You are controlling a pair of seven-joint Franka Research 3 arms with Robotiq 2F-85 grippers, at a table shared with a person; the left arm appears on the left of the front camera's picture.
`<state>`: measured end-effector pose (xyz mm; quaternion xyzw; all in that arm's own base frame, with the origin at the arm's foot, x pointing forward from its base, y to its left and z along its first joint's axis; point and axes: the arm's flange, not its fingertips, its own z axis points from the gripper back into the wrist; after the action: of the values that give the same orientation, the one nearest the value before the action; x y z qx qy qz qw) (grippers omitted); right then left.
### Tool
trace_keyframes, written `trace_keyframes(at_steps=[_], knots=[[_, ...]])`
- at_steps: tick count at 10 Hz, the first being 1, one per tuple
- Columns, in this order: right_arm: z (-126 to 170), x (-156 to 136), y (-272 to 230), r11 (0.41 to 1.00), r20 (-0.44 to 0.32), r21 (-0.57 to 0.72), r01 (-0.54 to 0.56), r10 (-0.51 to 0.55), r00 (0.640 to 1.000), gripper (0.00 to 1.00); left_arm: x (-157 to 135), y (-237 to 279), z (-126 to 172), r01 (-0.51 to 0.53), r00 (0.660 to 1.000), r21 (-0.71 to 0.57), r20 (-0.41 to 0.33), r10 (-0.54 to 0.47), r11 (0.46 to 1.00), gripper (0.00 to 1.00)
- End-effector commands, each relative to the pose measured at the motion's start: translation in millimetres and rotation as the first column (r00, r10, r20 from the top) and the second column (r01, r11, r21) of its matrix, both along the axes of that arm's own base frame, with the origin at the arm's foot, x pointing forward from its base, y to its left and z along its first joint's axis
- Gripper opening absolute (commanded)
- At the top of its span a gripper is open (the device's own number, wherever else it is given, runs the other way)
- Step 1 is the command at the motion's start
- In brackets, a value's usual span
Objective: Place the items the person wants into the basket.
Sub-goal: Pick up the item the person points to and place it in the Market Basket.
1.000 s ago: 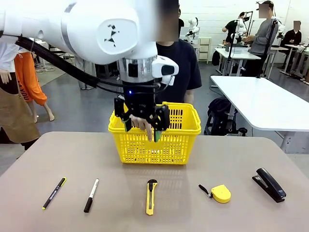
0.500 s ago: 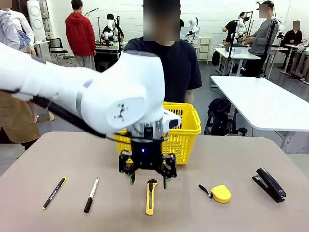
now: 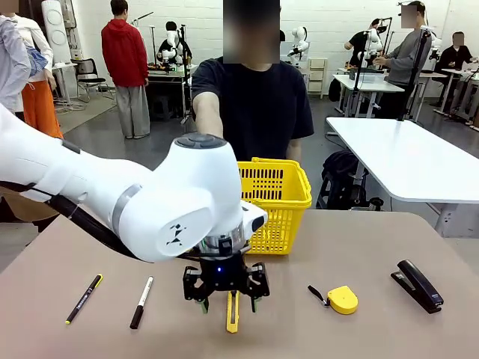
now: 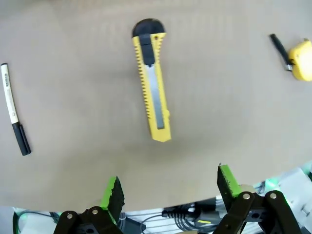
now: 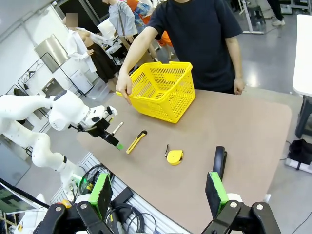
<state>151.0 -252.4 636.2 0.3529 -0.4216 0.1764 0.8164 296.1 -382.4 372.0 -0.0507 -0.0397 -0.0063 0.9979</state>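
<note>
While a second ago the left gripper [image 3: 228, 307] hung high by the basket's near wall, the front view now shows it dropped low over the table [image 3: 389, 333]. Its jaws are spread wide to either side of the utility knife [image 3: 233, 320], gripping nothing. The knife, pen [image 3: 84, 299] and marker [image 3: 141, 302] lie flat where they were. The yellow basket [image 3: 283, 196] stands beyond, in front of the person [image 3: 254, 105].

From the left wrist, the same gripper [image 4: 168, 187] looks straight down. The knife [image 4: 152, 87] lies just ahead of the green pads, untouched, with the marker [image 4: 14, 117] off to one side and the tape measure [image 4: 301, 61] at the other edge.

From the right wrist, the right gripper [image 5: 158, 192] hangs released and empty, well back from the table. The person's hand [image 5: 125, 90] holds the basket [image 5: 163, 90] by its rim.

The descent suggests the knife is the first pick; closing on it comes next.
</note>
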Motion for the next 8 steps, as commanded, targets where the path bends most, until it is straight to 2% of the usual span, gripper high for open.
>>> trace_keyframes(at_steps=[1, 4, 8], knots=[[2, 0, 2, 1.0, 0.02, 0.005, -0.01, 0.01, 1.0, 1.0, 21, -17, -17, -0.045, 0.999, 0.08, -0.008, 0.046, 0.996, 1.0], [2, 0, 2, 1.0, 0.02, 0.005, -0.01, 0.01, 1.0, 1.0, 46, -25, -34, -0.077, 0.997, 0.124, -0.017, 0.08, 0.989, 1.0], [2, 0, 2, 1.0, 0.02, 0.005, -0.01, 0.01, 1.0, 1.0, 62, -29, -51, -0.098, 0.995, 0.155, 0.048, 0.091, 0.983, 1.0]])
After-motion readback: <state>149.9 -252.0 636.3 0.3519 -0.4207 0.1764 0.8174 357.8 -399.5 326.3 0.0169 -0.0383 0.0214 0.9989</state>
